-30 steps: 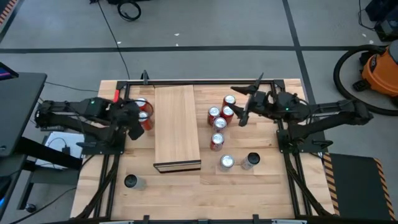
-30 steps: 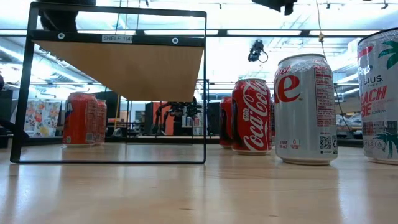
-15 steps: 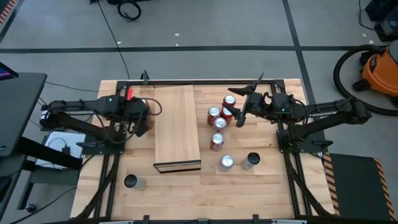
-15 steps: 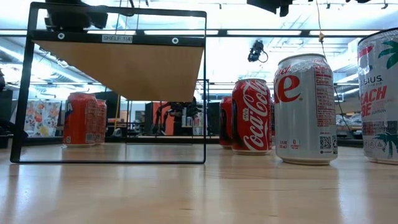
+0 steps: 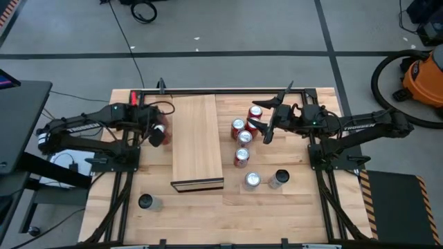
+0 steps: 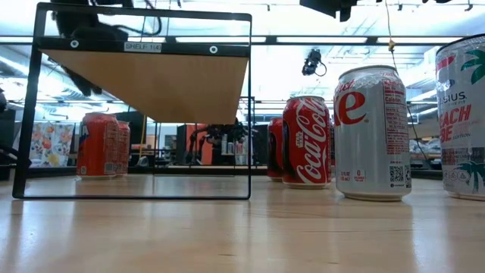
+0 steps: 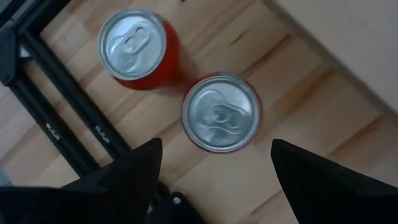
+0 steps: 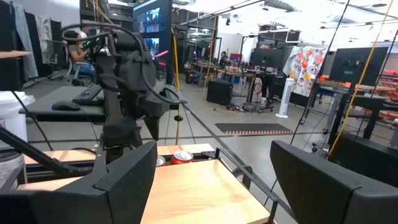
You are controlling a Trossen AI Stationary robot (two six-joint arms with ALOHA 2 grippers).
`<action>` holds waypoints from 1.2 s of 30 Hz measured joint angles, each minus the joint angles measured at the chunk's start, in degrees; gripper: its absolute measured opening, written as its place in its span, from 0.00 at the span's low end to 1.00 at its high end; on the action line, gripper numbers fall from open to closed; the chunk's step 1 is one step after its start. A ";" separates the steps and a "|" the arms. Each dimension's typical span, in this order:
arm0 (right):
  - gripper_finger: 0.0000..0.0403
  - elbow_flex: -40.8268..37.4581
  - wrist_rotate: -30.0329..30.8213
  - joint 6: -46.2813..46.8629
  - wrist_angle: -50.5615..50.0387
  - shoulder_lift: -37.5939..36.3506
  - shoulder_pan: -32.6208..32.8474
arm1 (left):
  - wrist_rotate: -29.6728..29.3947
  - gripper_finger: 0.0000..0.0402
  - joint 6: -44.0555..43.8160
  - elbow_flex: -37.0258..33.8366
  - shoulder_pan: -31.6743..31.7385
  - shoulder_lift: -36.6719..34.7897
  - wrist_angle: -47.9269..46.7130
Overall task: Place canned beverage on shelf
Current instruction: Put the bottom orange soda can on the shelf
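shelf (image 5: 197, 142) mid-table, top bare | left gripper (image 7: 211, 165) jaws spread, holding nothing, above two red cans (image 7: 221, 113) just left of shelf | right gripper (image 5: 266, 119) jaws apart, empty, over can cluster (image 5: 242, 135) right of shelf

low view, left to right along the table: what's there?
pair of red cans behind the black shelf frame → Coca-Cola can → silver diet cola can → white can with palm print, cut off by the picture's edge.
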 joint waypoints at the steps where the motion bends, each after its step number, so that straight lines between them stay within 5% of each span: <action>1: 0.80 0.00 0.00 0.02 0.10 0.00 0.00 | 0.02 0.78 0.36 -0.38 0.87 -0.34 0.15; 36: 0.80 -0.09 -0.87 0.94 0.51 0.92 0.00 | 6.42 0.78 -3.11 -6.72 10.39 1.93 11.70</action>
